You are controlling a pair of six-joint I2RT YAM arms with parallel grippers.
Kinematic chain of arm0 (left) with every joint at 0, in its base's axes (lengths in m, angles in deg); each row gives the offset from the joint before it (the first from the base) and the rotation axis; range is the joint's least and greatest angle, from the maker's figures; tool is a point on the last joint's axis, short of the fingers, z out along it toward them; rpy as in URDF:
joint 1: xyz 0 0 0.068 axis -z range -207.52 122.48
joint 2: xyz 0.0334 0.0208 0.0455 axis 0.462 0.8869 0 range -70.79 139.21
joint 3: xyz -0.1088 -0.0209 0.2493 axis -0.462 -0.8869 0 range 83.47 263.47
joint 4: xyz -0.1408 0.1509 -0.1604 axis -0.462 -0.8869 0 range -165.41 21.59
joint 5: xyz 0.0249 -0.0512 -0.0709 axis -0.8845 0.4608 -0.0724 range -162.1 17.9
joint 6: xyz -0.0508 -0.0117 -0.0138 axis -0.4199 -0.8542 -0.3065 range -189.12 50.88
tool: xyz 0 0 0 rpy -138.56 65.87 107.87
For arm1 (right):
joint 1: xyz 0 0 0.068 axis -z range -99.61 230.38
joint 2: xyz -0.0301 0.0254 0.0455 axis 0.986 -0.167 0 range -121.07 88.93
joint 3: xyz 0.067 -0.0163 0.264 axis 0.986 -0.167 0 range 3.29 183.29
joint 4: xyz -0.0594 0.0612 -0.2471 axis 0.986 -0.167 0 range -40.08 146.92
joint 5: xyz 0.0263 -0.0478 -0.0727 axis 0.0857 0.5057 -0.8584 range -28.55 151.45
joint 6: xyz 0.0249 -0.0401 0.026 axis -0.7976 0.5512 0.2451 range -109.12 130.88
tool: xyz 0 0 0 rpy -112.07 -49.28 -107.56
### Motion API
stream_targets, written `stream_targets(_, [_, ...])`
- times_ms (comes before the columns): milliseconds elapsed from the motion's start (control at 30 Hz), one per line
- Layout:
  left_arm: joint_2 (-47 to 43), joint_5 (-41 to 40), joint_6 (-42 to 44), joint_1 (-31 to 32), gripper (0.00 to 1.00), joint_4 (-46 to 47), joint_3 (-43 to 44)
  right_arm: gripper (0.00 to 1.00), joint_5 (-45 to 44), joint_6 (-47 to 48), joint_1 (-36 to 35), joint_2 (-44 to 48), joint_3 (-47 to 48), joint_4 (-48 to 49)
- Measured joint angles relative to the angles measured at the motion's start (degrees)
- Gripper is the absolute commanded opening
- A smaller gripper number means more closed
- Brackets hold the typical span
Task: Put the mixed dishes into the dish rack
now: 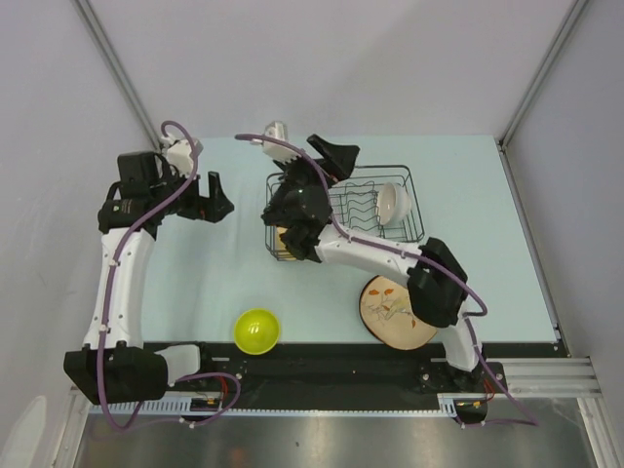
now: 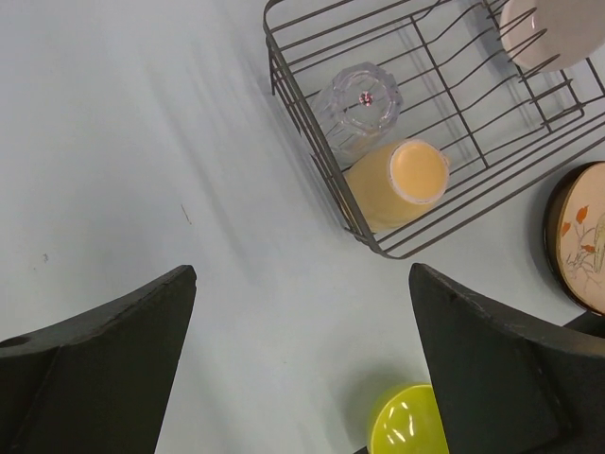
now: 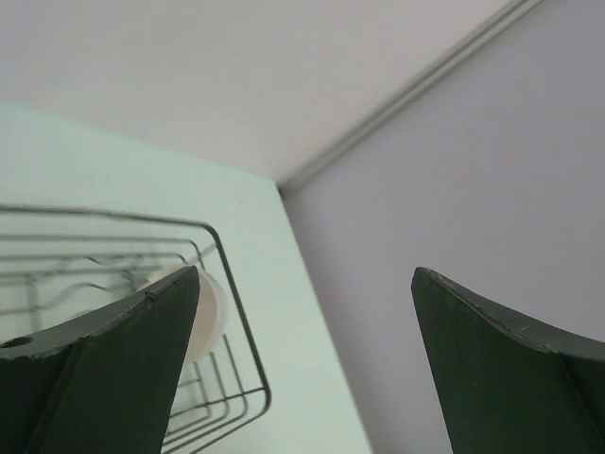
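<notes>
The left gripper (image 2: 302, 274) hangs over bare bench (image 2: 142, 142) with its fingers spread wide and nothing between them. Ahead of it and off to its right stands the black wire dish rack (image 2: 312, 161). In the rack corner nearest this gripper lies the yellow-orange mug (image 2: 397, 184), its base turned toward the wrist camera. The clear drinking glass (image 2: 359, 109) is just beyond the mug, inside the same end of the rack; whether the two touch cannot be told. Farther along the rack, at the end away from the gripper, the small white bowl (image 2: 553, 33) leans among the divider prongs.

Close under the left gripper's right finger, on the bench outside the rack, sits the lime-green bowl (image 2: 406, 421). Farther to the right lies the leaf-patterned plate (image 2: 581, 236), dark at the rim, flat on the bench and just apart from the rack's near side.

The right gripper (image 3: 304, 274) is spread open too, holding nothing. In the top view it is raised over the rack end that holds the mug. From its own wrist camera, the white bowl shows low on its left, partly behind its left finger.
</notes>
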Motion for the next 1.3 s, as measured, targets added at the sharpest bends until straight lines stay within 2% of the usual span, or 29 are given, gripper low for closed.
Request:
stream_targets(233, [0.4, -1.4, 1.1, 0.0, 1.00, 0.8, -1.8, 1.00, 0.4, 0.1, -15.5, 10.0, 25.2, 0.0])
stream_targets(267, [1.0, -1.4, 1.4, 0.0, 1.00, 0.8, -1.8, 1.00, 0.7, -3.1, -21.8, 16.2, 31.6, -3.2])
stream_targets(300, [1.0, -1.4, 1.5, 0.0, 1.00, 0.8, -1.8, 1.00, 0.8, -3.4, -22.4, 16.8, 32.0, -3.2])
stream_targets(333, [1.4, -1.2, 1.6, 0.0, 1.00, 0.7, -1.7, 1.00, 0.8, -8.0, -24.8, 18.9, 33.9, -6.5])
stream_targets(367, [2.1, -0.2, 2.2, 0.0, 1.00, -0.4, -1.0, 1.00, 1.8, -18.3, -27.7, 21.3, 38.5, -18.9])
stream_targets(433, [3.3, 1.3, 4.2, -0.1, 1.00, -2.2, 0.3, 1.00, 5.3, -35.7, -30.1, 25.9, 43.4, -37.7])
stream_targets(567, [3.4, 3.5, 14.1, -0.1, 1.00, -10.8, 0.2, 0.96, 7.3, -55.1, -29.6, 35.3, 40.9, -56.3])
stream_targets(700, [-1.7, 1.2, 26.4, -0.1, 1.00, -18.8, -8.9, 0.94, 7.6, -69.7, -30.1, 41.2, 36.5, -67.9])
stream_targets(800, [-7.1, -1.8, 32.9, 0.1, 1.00, -24.2, -17.6, 0.95, 8.7, -80.4, -30.2, 49.4, 21.3, -75.2])
stream_targets(933, [-11.5, -4.8, 36.5, 3.1, 1.00, -28.2, -23.9, 0.97, 9.7, -91.1, -30.3, 55.0, 9.6, -82.3])
stream_targets(1000, [-12.7, -6.3, 36.2, 7.5, 1.00, -27.9, -25.8, 1.00, 13.7, -98.6, -27.9, 54.8, 9.3, -89.0])
stream_targets(1033, [-13.1, -6.9, 35.8, 10.3, 1.00, -27.8, -26.4, 1.00, 19.3, -104.5, -22.3, 53.5, 11.2, -94.1])
stream_targets(1067, [-13.3, -7.4, 35.2, 12.9, 1.00, -27.5, -26.8, 0.97, 27.4, -110.2, -11.6, 51.6, 13.7, -98.8])
stream_targets(1100, [-13.5, -7.8, 34.6, 14.7, 1.00, -27.3, -26.9, 0.99, 37.4, -114.9, -0.7, 49.8, 15.0, -101.8])
stream_targets(1133, [-13.5, -8.1, 33.9, 16.5, 1.00, -26.8, -26.9, 1.00, 44.5, -118.9, 7.2, 48.1, 14.6, -103.8])
stream_targets(1167, [-13.6, -8.4, 33.4, 17.5, 1.00, -26.1, -26.9, 1.00, 48.5, -121.8, 10.2, 47.1, 13.3, -105.7])
stream_targets(1300, [-13.4, -9.0, 31.9, 18.4, 1.00, -24.1, -26.9, 1.00, 61.0, -128.4, 11.0, 41.5, 8.3, -113.0])
